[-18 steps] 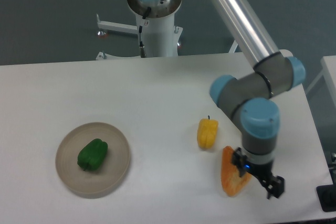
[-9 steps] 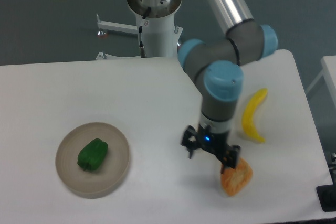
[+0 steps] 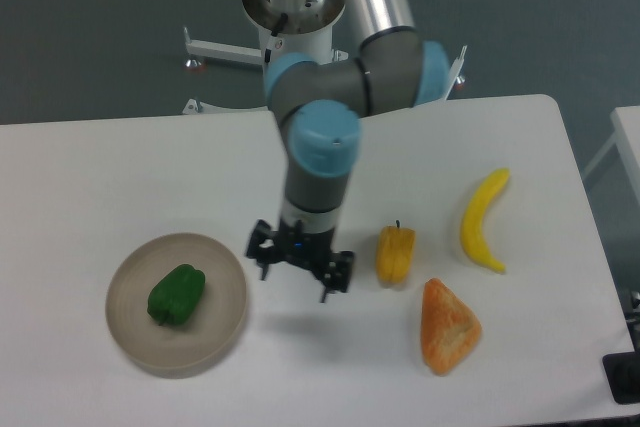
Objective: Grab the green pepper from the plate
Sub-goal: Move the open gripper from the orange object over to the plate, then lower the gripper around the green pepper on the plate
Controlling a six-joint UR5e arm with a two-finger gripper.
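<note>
- Overhead, the hand (image 3: pixel 299 268) hangs above the counter (image 3: pixel 120 167) with its fingers spread apart, holding nothing.
- Glossy, lobed and bright green, the green pepper (image 3: pixel 177 294) lies on the plate (image 3: pixel 222 277), left of the hand and apart from it.
- Right of the hand lie a yellow pepper (image 3: pixel 395 254), an orange wedge (image 3: pixel 447 326) and a banana (image 3: pixel 484 221).
- White counter, dark floor behind.

Green pepper (image 3: pixel 177 295) lying on round plate (image 3: pixel 221 338), gripper (image 3: pixel 298 285) with fingers spread and empty just right of plate, yellow pepper (image 3: pixel 395 254) near, white table (image 3: pixel 100 177).
</note>
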